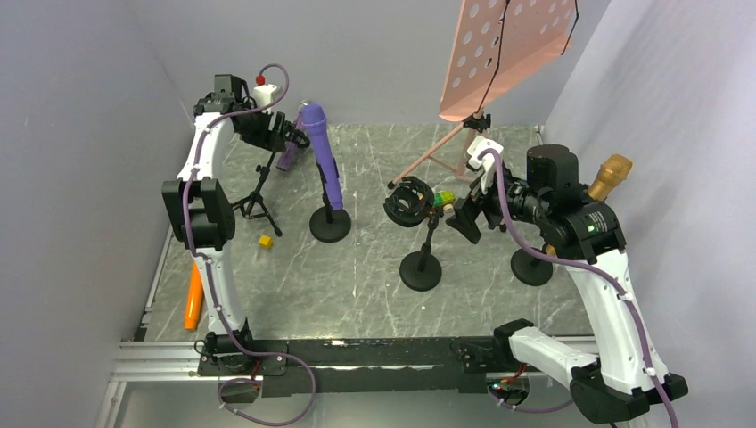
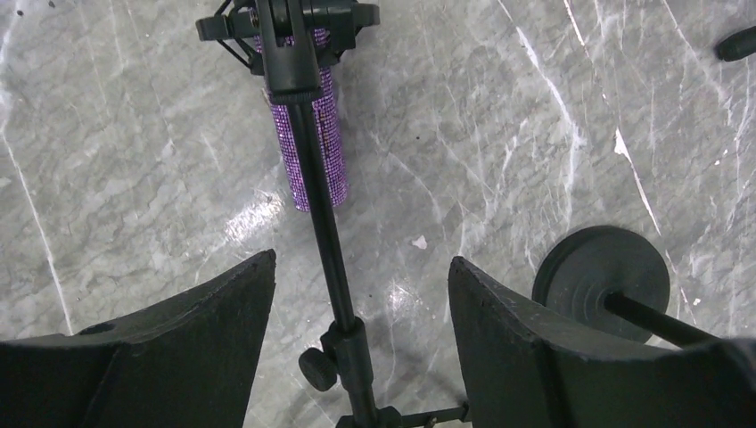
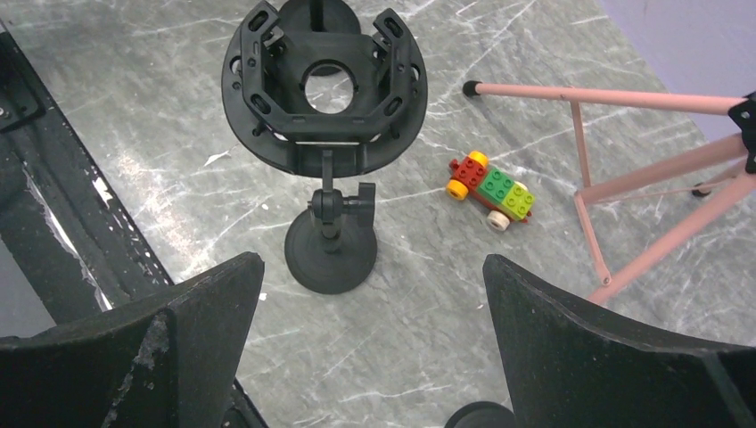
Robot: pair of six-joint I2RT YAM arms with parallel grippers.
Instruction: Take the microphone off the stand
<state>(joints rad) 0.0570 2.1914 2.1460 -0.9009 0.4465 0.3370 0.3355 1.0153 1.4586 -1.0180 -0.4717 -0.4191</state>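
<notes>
Near the table's [image 1: 374, 276] far left corner, your left gripper [image 2: 361, 261] is hanging unclenched astride the stand [image 2: 325, 232] near the microphone [image 2: 332, 152], your right gripper [image 3: 373, 259] is gaping above a mount [image 3: 316, 147].

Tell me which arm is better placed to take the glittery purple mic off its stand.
Left. The left gripper is lined up on the tripod stand holding the glittery mic; the right gripper faces an empty shock mount.
</notes>
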